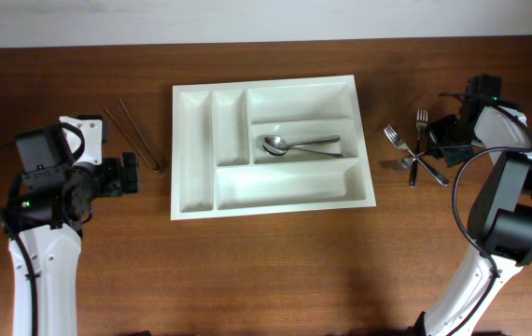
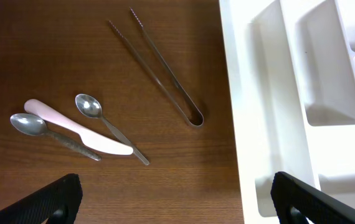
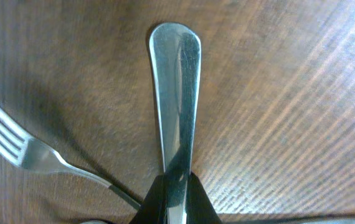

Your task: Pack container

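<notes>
The white container (image 1: pixel 180 149) sits mid-table, and its left wall also shows in the left wrist view (image 2: pixel 252 124). A steel spoon (image 1: pixel 296 145) lies in its middle long compartment. My right gripper (image 3: pixel 177 186) is shut on the handle of a steel cutlery piece (image 3: pixel 174 87) just above the wood; its head is hidden. In the overhead view that gripper (image 1: pixel 445 138) is over a small pile of forks (image 1: pixel 406 145) to the right of the container. My left gripper (image 2: pixel 177 208) stands open above bare wood, left of the container (image 1: pixel 143 174).
Steel tongs (image 2: pixel 165 74) lie left of the container, also seen from overhead (image 1: pixel 135 135). Two spoons (image 2: pixel 106 124) (image 2: pixel 43 129) and a pink knife (image 2: pixel 78 127) lie further left. A fork (image 3: pixel 15 146) rests beside the held handle.
</notes>
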You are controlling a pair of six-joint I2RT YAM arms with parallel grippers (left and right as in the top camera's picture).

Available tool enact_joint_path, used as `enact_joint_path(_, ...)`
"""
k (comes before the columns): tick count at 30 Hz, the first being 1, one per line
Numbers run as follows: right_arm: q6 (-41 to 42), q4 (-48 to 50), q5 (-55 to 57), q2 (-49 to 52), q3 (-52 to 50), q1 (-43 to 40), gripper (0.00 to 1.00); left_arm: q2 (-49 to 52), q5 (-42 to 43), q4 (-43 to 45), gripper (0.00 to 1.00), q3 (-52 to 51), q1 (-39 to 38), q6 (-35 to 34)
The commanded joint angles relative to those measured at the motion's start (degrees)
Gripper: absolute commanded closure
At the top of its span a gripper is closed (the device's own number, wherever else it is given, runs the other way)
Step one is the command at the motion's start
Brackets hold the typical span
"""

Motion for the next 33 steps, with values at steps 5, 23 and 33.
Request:
enact_joint_path(5,-11.0,-0.2,-5.2,-0.5,3.1,0.7,0.96,0.1,0.0,0.0,0.01,0.9,0.2,0.8)
enact_joint_path(23,-23.0,-2.6,-6.4,-3.1,8.8,4.8,0.96,0.1,0.0,0.0,0.01,0.9,0.2,0.8)
enact_joint_path(33,-23.0,-3.1,-2.3,-3.0,8.5,4.8,0.96,0.1,0.0,0.0,0.01,0.9,0.2,0.8)
